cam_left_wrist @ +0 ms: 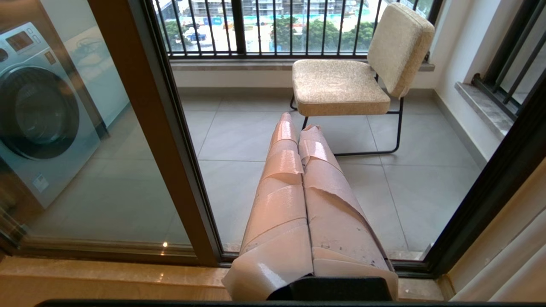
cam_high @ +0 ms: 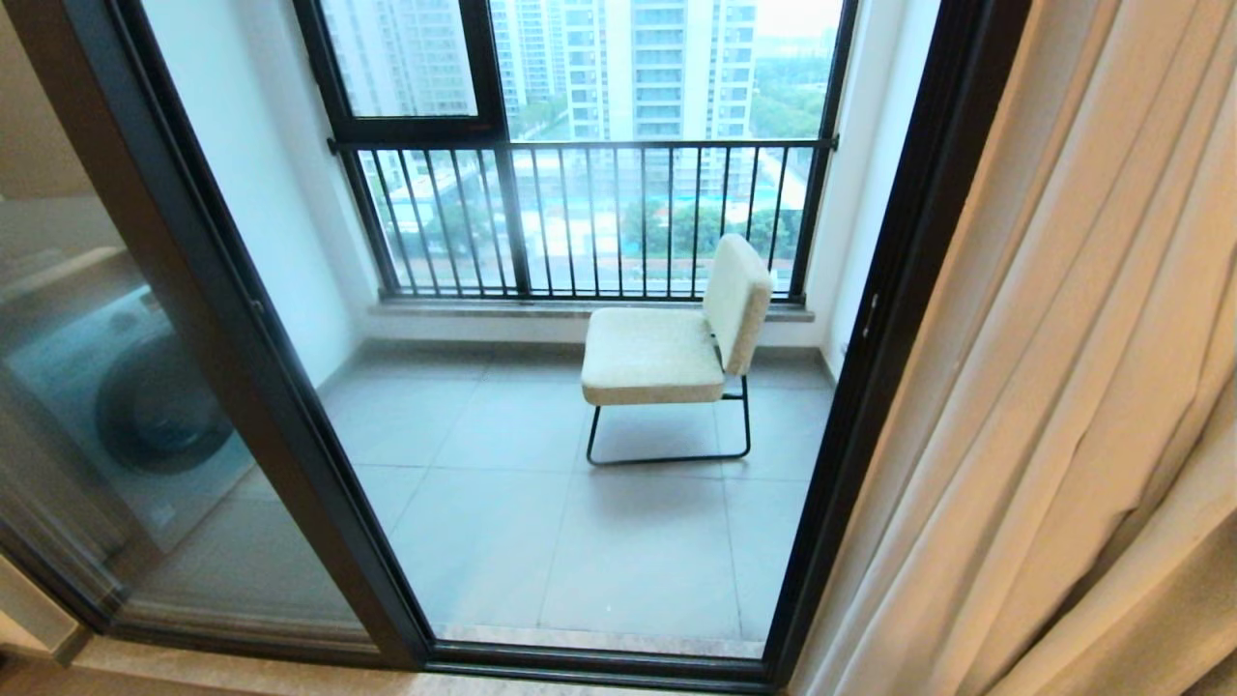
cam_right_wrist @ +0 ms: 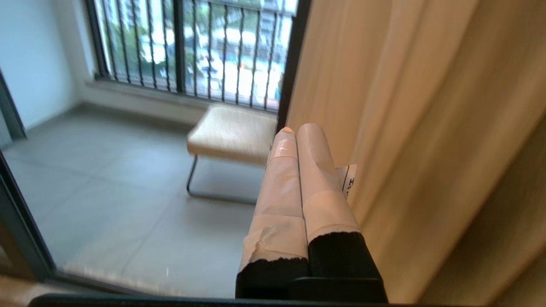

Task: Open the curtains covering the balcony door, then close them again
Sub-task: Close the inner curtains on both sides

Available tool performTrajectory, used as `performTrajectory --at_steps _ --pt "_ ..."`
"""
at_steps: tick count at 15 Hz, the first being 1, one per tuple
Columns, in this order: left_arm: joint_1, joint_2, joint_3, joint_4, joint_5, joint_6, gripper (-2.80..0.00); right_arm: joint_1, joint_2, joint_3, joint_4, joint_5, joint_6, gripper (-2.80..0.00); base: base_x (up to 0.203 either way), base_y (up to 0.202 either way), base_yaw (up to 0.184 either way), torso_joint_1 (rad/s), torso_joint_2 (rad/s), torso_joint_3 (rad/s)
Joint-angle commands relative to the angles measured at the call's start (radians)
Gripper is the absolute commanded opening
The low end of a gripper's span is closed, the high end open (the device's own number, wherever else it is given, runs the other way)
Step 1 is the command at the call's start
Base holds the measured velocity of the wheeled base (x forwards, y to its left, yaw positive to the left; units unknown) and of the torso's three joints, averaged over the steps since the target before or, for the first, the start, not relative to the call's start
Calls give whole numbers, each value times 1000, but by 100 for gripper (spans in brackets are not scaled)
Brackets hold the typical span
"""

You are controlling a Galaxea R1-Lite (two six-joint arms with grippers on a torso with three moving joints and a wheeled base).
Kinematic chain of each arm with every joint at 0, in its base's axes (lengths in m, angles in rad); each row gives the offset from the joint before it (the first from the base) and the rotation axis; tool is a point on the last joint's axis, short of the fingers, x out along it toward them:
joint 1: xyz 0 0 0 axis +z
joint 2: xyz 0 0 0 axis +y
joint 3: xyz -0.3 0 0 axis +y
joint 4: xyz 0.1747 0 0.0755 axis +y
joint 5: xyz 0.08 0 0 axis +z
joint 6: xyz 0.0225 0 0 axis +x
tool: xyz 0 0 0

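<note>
The curtains [cam_high: 1063,387] hang in cream-beige pleats at the right, gathered beside the balcony door [cam_high: 884,290], whose black-framed glass is uncovered. Neither gripper shows in the head view. My right gripper [cam_right_wrist: 298,129] is shut with nothing in it, its taped fingers close beside the curtains [cam_right_wrist: 426,128]; whether they touch is unclear. A small white tag [cam_right_wrist: 350,181] sticks out by one finger. My left gripper [cam_left_wrist: 298,123] is shut and empty, pointing at the door's open gap above the sill, between the door frame [cam_left_wrist: 158,128] and the curtains [cam_left_wrist: 503,264].
Beyond the open doorway is a tiled balcony with a cream chair on black legs [cam_high: 667,353] [cam_left_wrist: 341,85] [cam_right_wrist: 232,132]. A black-barred railing window [cam_high: 580,213] closes the far side. A washing machine [cam_high: 145,406] [cam_left_wrist: 38,115] stands behind the left pane.
</note>
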Motion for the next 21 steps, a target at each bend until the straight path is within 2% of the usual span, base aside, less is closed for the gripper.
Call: performTrajectory --at_steps 1,5,10,11,18,21 --pt "0 0 0 0 0 0 -280 -58 171 -142 -17 65 2 -280 0 0 0 0 0 0" --pt "0 0 0 0 0 0 -280 -118 356 -368 -25 144 38 -280 0 0 0 0 0 0" --pt "0 0 0 0 0 0 -280 -128 496 -540 -25 155 54 -280 0 0 0 0 0 0" --pt "0 0 0 0 0 0 -280 -128 505 -549 -26 155 57 0 0 0 0 0 0 0" --pt "0 0 0 0 0 0 -280 -130 530 -579 -26 153 68 0 0 0 0 0 0 0" --pt "0 0 0 0 0 0 -280 -171 580 -640 -25 151 74 0 0 0 0 0 0 0"
